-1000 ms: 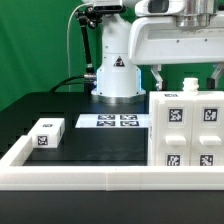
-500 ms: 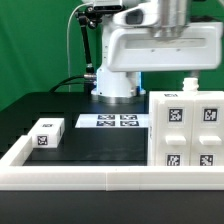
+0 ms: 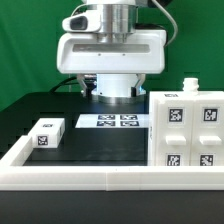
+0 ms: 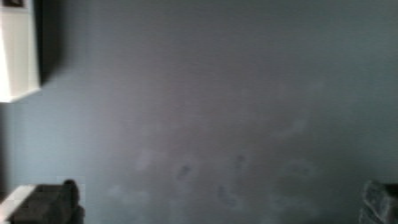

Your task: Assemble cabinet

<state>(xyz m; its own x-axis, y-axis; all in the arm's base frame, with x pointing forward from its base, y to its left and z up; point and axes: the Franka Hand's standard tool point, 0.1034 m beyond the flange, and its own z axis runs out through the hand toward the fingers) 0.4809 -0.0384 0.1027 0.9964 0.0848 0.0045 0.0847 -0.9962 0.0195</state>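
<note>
Two white pieces of the cabinet stand on the black table point(image 3: 100, 148). The large white box-shaped cabinet body point(image 3: 186, 135) is at the exterior view's right, and the small white rectangular cabinet block point(image 3: 45, 132) is at its left. A stretch of bare table lies open between them. The flat white marker board point(image 3: 118, 121) lies behind that stretch.

A long low white border rail point(image 3: 90, 178) closes the front edge and turns up the left side. The cabinet body sits right behind the rail, and the cabinet block sits just beside its left run. A small white peg-like piece point(image 3: 190, 82) stands upright on top of the cabinet body.

The end effector point(image 4: 214, 203) hangs over the table in front of the marker board, well apart from both pieces. In the wrist view its dark fingertips point(image 4: 48, 205) are spread wide with only bare grey table between them, so it is open and empty. A white edge point(image 4: 18, 50) shows at the frame border; which piece it belongs to cannot be told.

The visible markings are square black-and-white tags. Several are on the cabinet body, there is one on the block's top and one on its front, and four are on the marker board.
</note>
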